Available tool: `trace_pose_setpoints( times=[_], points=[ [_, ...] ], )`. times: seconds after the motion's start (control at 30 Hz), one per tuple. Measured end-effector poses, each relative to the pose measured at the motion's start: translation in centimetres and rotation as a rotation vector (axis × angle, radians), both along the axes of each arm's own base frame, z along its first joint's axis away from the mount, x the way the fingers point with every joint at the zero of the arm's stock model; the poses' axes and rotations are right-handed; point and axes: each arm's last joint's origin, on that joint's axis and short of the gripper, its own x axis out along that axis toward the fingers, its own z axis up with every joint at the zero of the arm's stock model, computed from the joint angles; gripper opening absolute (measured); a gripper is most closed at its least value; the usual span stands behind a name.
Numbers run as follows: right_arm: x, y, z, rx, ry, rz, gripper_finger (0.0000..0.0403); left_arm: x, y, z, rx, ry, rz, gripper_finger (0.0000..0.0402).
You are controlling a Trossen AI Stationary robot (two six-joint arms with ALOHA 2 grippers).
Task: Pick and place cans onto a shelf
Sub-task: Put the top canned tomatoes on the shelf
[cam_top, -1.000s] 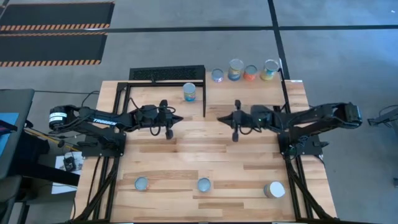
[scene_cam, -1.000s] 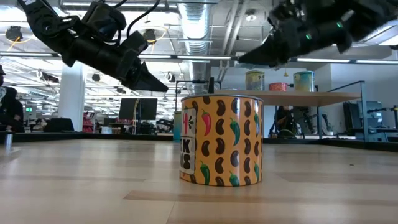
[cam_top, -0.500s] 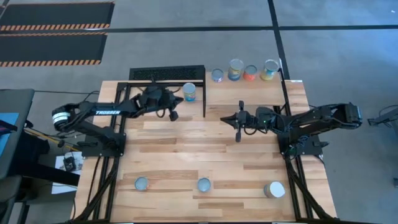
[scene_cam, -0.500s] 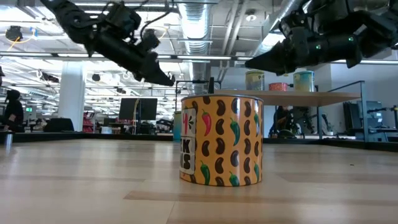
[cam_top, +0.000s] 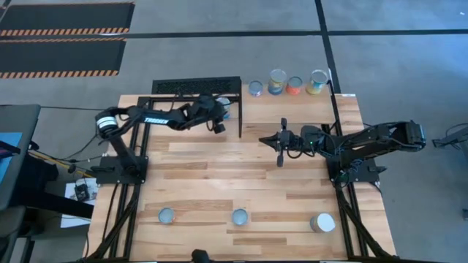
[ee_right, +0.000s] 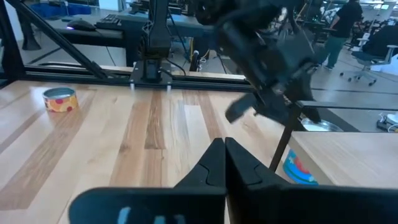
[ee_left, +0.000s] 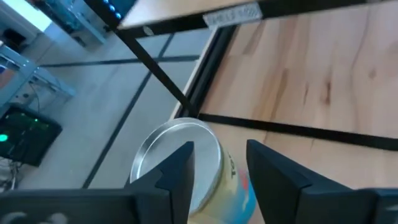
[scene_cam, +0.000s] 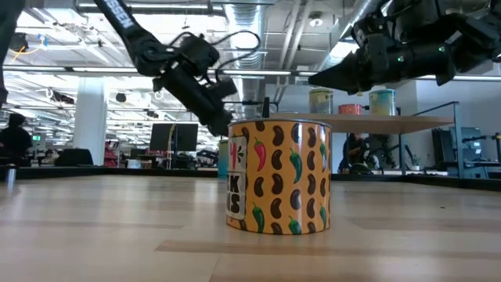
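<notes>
A can (ee_left: 177,155) with a silver top and a blue and yellow label stands on the table at the far side, beside the black post (cam_top: 240,113). My left gripper (ee_left: 219,149) hangs open just over and in front of it, slanting down; its fingers touch nothing that I can see. My right gripper (cam_top: 262,139) hovers shut and level over the table's middle, to the right of the post. The shelf (scene_cam: 368,121) is a raised pale board at the far right and carries several cans (cam_top: 277,82).
Three cans stand along the near edge: one on the left (cam_top: 167,215), the orange bean-patterned one (scene_cam: 278,176) in the middle and one on the right (cam_top: 322,223). A black mesh rack (cam_top: 196,86) lines the far left edge. Bare planks lie between the arms.
My left gripper has swung from the table's middle toward the far edge and to the right, up to the can by the post, rolling as it went. Its fingers, shut to a point before, now stand apart. The can has kept its place.
</notes>
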Motion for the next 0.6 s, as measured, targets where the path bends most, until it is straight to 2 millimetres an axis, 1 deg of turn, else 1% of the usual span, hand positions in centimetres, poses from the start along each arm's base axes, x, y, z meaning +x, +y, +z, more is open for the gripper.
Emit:
trace_pose_setpoints(
  times=[0.13,0.27,0.37,0.53,0.6],
  points=[
    [0.0,0.0,0.0,0.0,0.003,0.0,0.001,0.6,1.0,-0.9,-0.023,0.062,0.011,0.0142],
    [0.0,0.0,0.0,-0.003,0.002,0.0,0.0009,0.6,1.5,-1.1,-0.017,0.087,0.023,0.0124],
    [0.0,0.0,0.0,-0.015,0.004,0.001,0.0009,0.5,1.6,-1.2,-0.011,0.098,0.021,0.0092],
    [0.0,0.0,0.0,-0.015,0.004,0.0,0.001,0.5,1.6,-1.2,0.033,0.15,-0.018,0.0018],
    [0.0,0.0,0.0,-0.015,0.004,0.0,0.001,0.5,1.3,-1.1,0.041,0.164,-0.032,0.0009]
  ],
)
